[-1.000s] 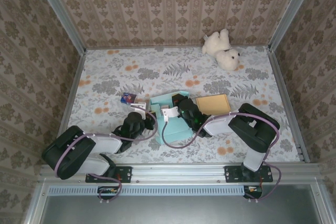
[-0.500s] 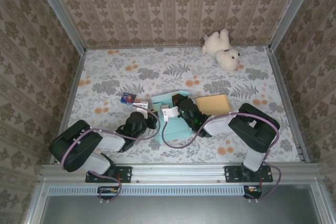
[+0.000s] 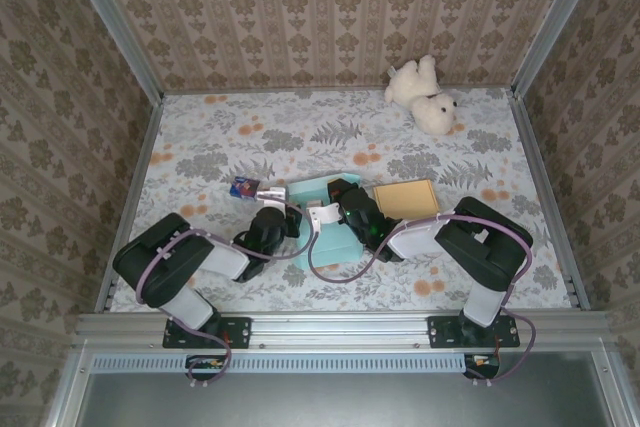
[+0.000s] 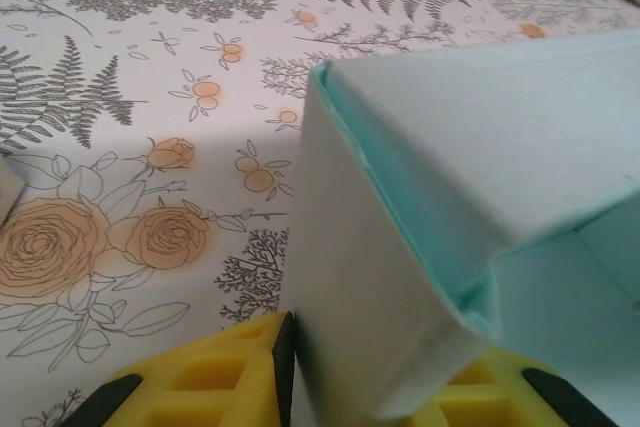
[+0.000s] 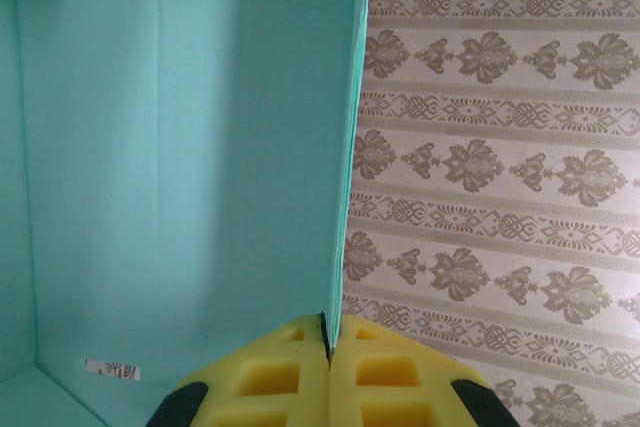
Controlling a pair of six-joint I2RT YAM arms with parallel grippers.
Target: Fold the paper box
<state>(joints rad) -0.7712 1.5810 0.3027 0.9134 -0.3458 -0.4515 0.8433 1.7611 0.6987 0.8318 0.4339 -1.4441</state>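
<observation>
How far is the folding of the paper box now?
Done: one wall of the paper box is doubled over, its corner creased. In hand: the left jaws hold that corner; the right jaws are shut on an upright wall. Left: the near side looks flat, not yet raised.

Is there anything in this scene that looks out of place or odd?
A white toy bear lies toppled at the far right corner, unrelated to folding. The box is half folded with no visible damage.
</observation>
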